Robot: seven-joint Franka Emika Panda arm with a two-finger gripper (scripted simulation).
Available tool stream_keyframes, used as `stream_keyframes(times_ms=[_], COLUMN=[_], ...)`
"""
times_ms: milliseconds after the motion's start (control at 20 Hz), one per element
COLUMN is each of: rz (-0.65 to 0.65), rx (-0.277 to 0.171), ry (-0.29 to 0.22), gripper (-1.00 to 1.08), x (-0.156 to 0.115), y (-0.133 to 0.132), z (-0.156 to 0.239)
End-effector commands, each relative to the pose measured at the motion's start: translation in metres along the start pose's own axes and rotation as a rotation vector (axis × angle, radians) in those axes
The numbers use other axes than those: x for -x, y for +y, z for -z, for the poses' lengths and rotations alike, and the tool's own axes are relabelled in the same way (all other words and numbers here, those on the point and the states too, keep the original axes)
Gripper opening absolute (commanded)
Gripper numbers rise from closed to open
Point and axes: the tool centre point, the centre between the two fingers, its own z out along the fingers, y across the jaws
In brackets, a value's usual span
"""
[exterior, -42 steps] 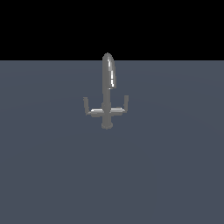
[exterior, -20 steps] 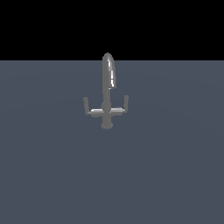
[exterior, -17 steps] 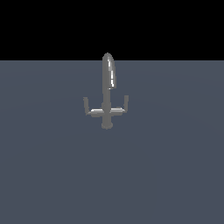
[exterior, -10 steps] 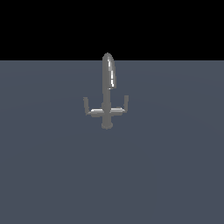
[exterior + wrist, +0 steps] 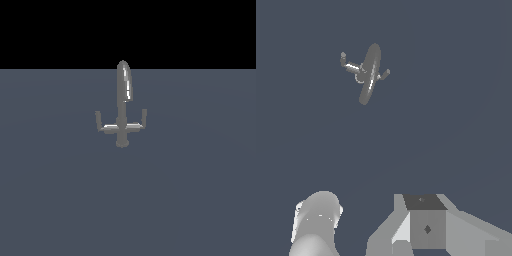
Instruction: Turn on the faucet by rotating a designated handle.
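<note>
The faucet (image 5: 122,107) is a small grey metal tap standing alone on the flat grey surface, with a tall arched spout and a round base. Its crossbar ends in two short upturned arms. The handle (image 5: 99,120) is the arm on the exterior view's left. No gripper shows in the exterior view. In the wrist view the faucet (image 5: 368,74) appears from above and far off, with nothing touching it. Only a grey blocky part of my gripper (image 5: 426,226) shows at that picture's edge, well apart from the faucet. Its fingers cannot be made out.
A pale rounded cylinder (image 5: 315,225) of the arm shows beside the gripper part in the wrist view. The grey ground (image 5: 190,200) spreads flat all round the faucet, against a black background.
</note>
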Motion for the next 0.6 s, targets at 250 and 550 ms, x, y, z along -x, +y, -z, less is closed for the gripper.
stream_keyframes(times_ms=[250,550], rz=[0.177,0.323], rx=[0.177,0.304], ry=[-0.051,-0.127], gripper=[-1.00,-1.00], x=[-0.010,-0.022], y=[-0.003,-0.010], z=[0.030,0.050])
